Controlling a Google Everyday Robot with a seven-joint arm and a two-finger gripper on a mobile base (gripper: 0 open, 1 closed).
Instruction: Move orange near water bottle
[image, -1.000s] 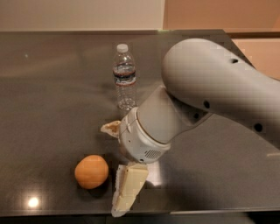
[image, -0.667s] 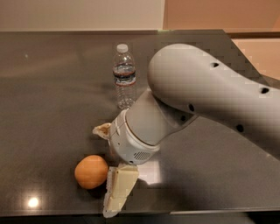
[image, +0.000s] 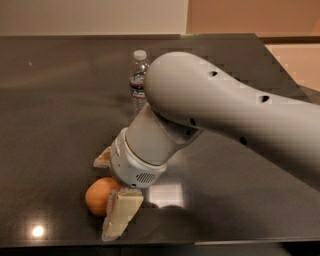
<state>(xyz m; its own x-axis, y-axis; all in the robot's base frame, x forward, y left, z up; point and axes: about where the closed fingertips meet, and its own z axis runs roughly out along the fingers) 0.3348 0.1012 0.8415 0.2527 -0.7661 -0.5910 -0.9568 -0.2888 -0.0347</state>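
The orange (image: 98, 196) lies on the dark table (image: 55, 125) near its front edge. My gripper (image: 111, 187) is down over the orange and open. One pale finger (image: 120, 216) stands at the orange's front right and overlaps it. The other finger (image: 103, 159) is behind the orange, a little apart from it. The water bottle (image: 138, 79), clear with a white cap and a dark label, stands upright farther back. My grey arm hides its lower right part.
My large grey arm (image: 235, 115) crosses the right half of the view above the table. The table's front edge (image: 165, 244) runs just below the gripper. A bright ceiling light reflection (image: 37, 231) shows at the front left.
My arm has swung left and closer to the orange. The fingers, before to the right of the orange, now stand on either side of it. The orange and bottle have not moved.
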